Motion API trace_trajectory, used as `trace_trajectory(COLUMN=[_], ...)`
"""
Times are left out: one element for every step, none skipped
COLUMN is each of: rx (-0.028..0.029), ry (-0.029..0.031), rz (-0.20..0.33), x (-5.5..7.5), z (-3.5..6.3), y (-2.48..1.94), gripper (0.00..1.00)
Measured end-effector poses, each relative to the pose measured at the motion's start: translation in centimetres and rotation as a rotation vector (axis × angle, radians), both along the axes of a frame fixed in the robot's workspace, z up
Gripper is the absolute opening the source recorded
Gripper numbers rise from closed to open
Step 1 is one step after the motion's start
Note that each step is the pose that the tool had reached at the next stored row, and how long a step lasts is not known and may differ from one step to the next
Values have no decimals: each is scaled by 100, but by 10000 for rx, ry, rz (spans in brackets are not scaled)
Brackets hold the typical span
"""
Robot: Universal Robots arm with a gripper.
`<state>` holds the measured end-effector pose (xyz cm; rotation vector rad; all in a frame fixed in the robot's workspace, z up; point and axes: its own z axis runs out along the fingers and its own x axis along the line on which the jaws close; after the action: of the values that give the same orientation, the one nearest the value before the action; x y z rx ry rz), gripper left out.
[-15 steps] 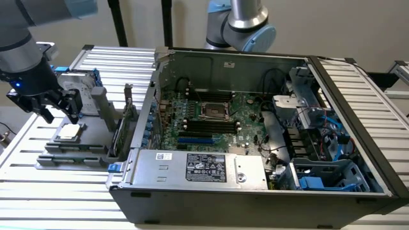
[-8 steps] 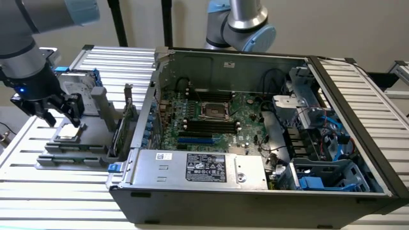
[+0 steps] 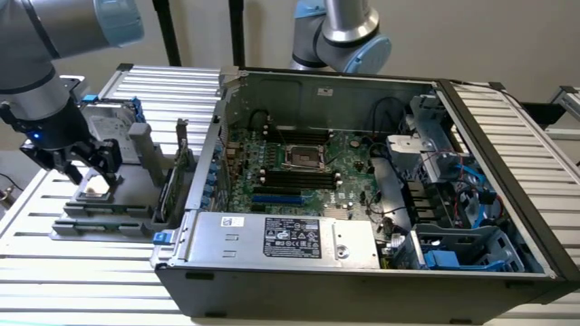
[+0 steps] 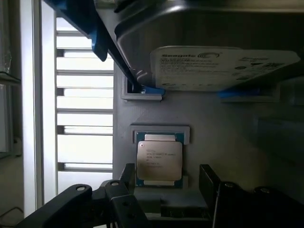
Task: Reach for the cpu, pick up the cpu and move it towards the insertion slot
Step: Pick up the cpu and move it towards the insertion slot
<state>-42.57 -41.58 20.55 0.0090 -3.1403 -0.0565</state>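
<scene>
the pincer (image 3: 88, 171) hangs wide open over the cpu (image 3: 95, 187), which lies flat in a shallow pocket of the grey holder (image 3: 102, 228) (probably so its sides stay free for a grasp), well apart from the insertion slot (image 3: 303, 157).

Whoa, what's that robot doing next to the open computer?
The robot arm's gripper hangs over a grey holder that stands beside the open computer case. Its fingers are open, one on each side of the cpu, which lies flat in its pocket in the holder and is not yet picked up. A Seagate hard drive stands in the same holder. The insertion slot is on the motherboard inside the case, well away from the gripper.
</scene>
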Motion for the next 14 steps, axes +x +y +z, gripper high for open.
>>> trace_trajectory(rx=[-1, -1, 0, 0, 0, 1, 1, 1, 1, 1, 3, 3, 3, 2], ry=[1, 2, 1, 1, 2, 1, 1, 2, 2, 1, 0, 0, -1, 0], rz=[0, 0, 0, 1, 1, 1, 0, 0, 0, -1, 0, 0, 0, 0], x=[-4, -9, -13, -16, -20, -21, -22, -22, -22, -23, -23, -24, -24, -25], z=[-18, -36, -54, -71, -81, -90, -93, -94, -95, -97, -100, -102, -104, -107], y=[0, 0, 0, -1, -1, 0, 0, 1, 3, 4, 6, 9, 11, 13], gripper=[65, 65, 65, 65, 65, 65, 65, 65, 65, 65, 65, 65, 65, 65])
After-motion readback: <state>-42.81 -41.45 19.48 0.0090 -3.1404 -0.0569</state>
